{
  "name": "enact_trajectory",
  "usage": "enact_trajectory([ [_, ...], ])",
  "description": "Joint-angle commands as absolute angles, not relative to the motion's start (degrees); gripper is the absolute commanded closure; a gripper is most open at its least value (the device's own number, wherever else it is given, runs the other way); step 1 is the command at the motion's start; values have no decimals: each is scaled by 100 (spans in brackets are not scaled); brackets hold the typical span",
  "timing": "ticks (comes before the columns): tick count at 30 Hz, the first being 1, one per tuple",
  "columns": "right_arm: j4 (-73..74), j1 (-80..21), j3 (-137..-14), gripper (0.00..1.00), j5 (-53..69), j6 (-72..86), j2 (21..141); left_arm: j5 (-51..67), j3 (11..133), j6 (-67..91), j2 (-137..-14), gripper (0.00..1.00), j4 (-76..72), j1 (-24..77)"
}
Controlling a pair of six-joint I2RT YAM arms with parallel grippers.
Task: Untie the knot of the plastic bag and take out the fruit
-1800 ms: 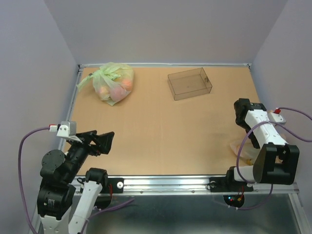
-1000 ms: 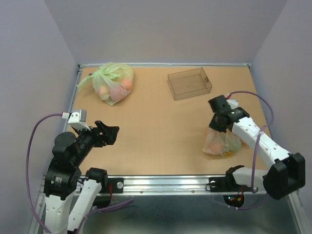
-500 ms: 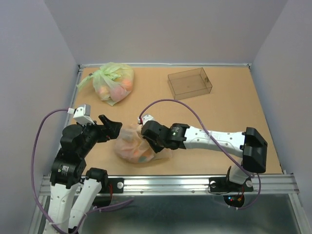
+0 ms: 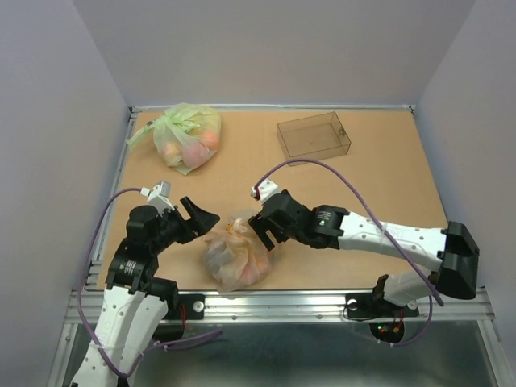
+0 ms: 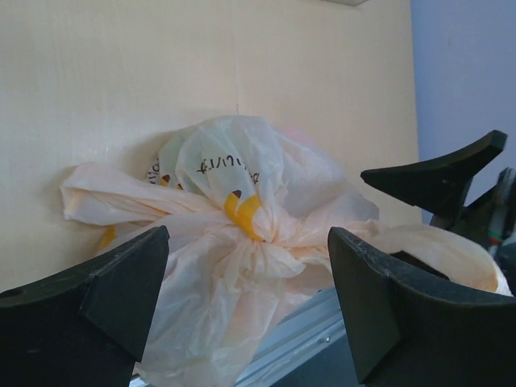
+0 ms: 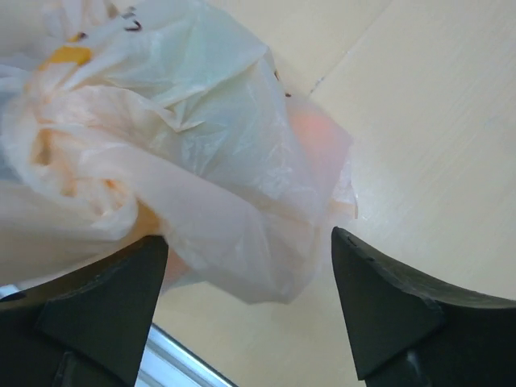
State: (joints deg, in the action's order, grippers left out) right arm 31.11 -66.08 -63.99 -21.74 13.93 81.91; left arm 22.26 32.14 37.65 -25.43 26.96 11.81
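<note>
The bag (image 4: 236, 258) sat at six o'clock on the table (image 4: 371, 181); left claw (image 4: 203, 218) at its ten, right claw (image 4: 263, 233) at its one, both wide.

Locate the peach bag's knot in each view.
Top external: lower centre, knot at the far end of the plastic bag.
Left wrist: centre frame.
Right wrist: top-left corner, partly cropped.
Shared landmark: metal rail, below the bag in all three.

Fruit (image 6: 310, 133) mere blurred colour patches behind the film of the plastic bag (image 5: 234, 282), kinds indistinct.
</note>
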Motion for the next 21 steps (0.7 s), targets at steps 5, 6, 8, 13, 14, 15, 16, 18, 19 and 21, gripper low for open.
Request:
enact_trajectory([
  [5,2952,-6610,-7213,6,-1828,1345,6865,2356,2901,4209,-2645,13,1873,1713],
  [6,3014,-6601,-7399,5,-1811,1319,6873,2295,2857,4253,-2672,13,1768,1827],
  [8,3128,-6531,-7854,5,-1846,1344,7056,2111,2734,4367,-2768,15,1670,2116],
  [13,3234,-5855,-8419,6,-988,1608,7874,1723,2549,4596,-2953,16,1529,2636],
  [14,3234,-5592,-8472,6,-819,1739,8014,1566,2488,4614,-2944,16,1529,2715],
  [15,3243,-5512,-8577,6,-687,1775,8190,1486,2453,4649,-2936,16,1529,2855],
  [16,3261,-5467,-8630,7,-581,1793,8496,1424,2426,4702,-2918,18,1512,2926],
  [18,3278,-5467,-8762,6,-73,1863,8962,1424,2312,4851,-2874,19,1354,3137],
  [19,3287,-5467,-8780,7,426,1942,9139,1398,2225,4991,-2874,21,1319,3207],
  [21,3287,-5467,-8719,9,641,2100,9368,1328,2154,5080,-2892,21,1257,3383],
])
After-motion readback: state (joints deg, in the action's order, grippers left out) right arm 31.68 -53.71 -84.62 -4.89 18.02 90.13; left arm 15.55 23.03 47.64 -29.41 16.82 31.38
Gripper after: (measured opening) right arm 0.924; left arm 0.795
